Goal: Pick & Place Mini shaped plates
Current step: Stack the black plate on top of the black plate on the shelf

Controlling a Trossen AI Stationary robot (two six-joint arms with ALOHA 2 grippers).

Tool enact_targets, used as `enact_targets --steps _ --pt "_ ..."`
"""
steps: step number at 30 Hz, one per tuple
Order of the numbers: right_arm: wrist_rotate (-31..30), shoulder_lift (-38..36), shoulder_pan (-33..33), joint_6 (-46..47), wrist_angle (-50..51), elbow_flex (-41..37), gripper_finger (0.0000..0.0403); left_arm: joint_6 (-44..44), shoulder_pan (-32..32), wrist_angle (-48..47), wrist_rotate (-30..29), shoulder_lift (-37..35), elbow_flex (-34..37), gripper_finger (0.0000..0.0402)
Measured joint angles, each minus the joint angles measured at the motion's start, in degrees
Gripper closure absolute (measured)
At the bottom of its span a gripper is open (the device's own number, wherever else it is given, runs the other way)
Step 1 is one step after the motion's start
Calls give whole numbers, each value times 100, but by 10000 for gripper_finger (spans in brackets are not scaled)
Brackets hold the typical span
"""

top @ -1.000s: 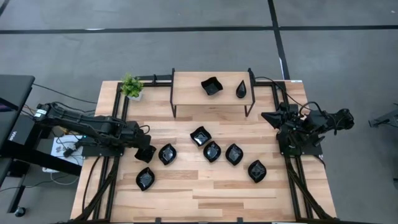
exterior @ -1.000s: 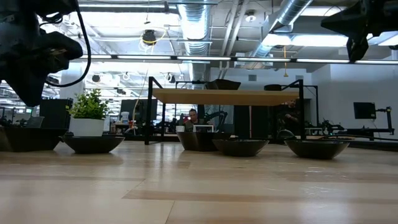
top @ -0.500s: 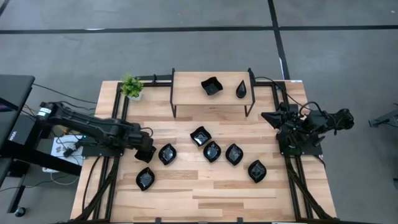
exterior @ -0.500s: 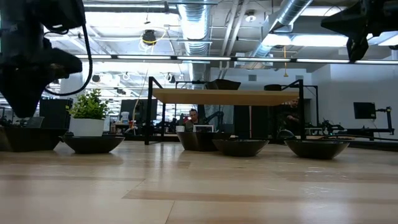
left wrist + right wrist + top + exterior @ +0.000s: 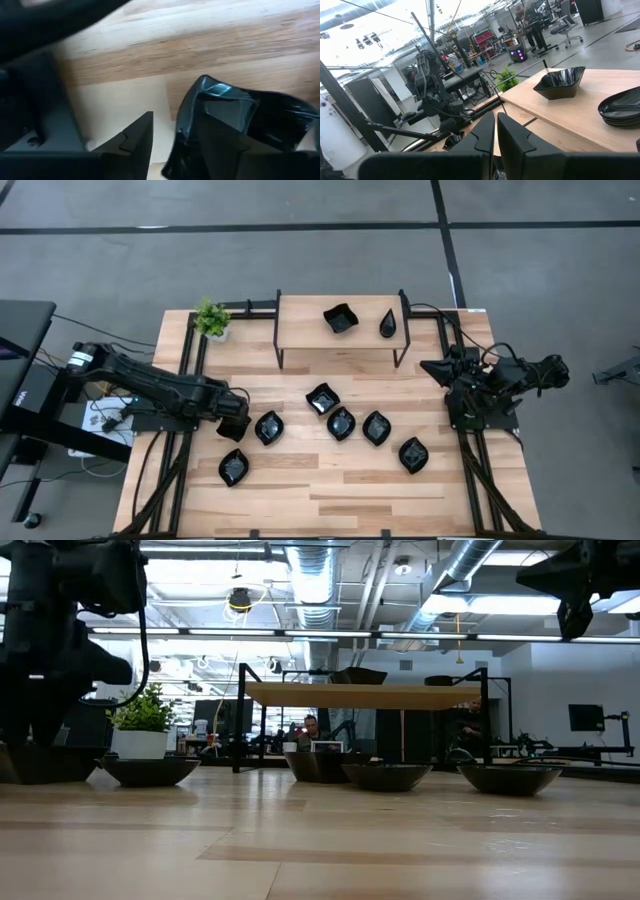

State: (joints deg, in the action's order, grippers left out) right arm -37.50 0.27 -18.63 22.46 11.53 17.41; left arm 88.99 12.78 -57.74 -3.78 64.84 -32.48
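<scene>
The raised wooden shelf [image 5: 340,322] at the back of the table [image 5: 300,490] serves as the landmark: on top of it sit a wavy-edged square plate [image 5: 340,318] and, to its right, a teardrop plate [image 5: 388,324], with a small green potted plant [image 5: 211,318] just off the shelf's left end. In front of the shelf seven more black mini plates lie on the tabletop, six strung in a loose row [image 5: 341,423] below it and one [image 5: 233,468] further forward and to the left. The left gripper [image 5: 235,424] is low over the table, forward and left of the shelf, touching the left rim of the leftmost plate in the row [image 5: 268,427]; the left wrist view shows its fingers [image 5: 135,137] spread apart with that plate's glossy rim [image 5: 220,110] passing between them, not yet clamped. The right gripper [image 5: 432,368] hangs off the shelf's right end above the table's right edge, its fingers [image 5: 487,131] pressed together and carrying nothing
</scene>
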Motion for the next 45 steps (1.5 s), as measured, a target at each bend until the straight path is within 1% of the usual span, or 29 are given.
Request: enact_targets --steps 5,13,18,25,26,31,36,45 --pt "1 0 0 10 0 0 386 1 -2 433 148 9 296 254" --pt "0 0 0 10 0 0 386 4 -2 490 163 7 325 270" --pt "0 0 0 10 0 0 386 2 -2 482 150 7 325 307" --pt "2 0 0 10 0 0 386 2 -2 394 148 -4 318 388" --pt "0 0 0 10 0 0 386 2 -2 379 151 -4 318 393" --pt "2 0 0 10 -2 0 386 -17 -2 352 247 -43 319 393" --pt "2 0 0 10 -2 0 386 -28 -2 339 487 -466 327 395" --pt "2 0 0 10 -2 0 386 0 -2 344 491 -1817 329 396"
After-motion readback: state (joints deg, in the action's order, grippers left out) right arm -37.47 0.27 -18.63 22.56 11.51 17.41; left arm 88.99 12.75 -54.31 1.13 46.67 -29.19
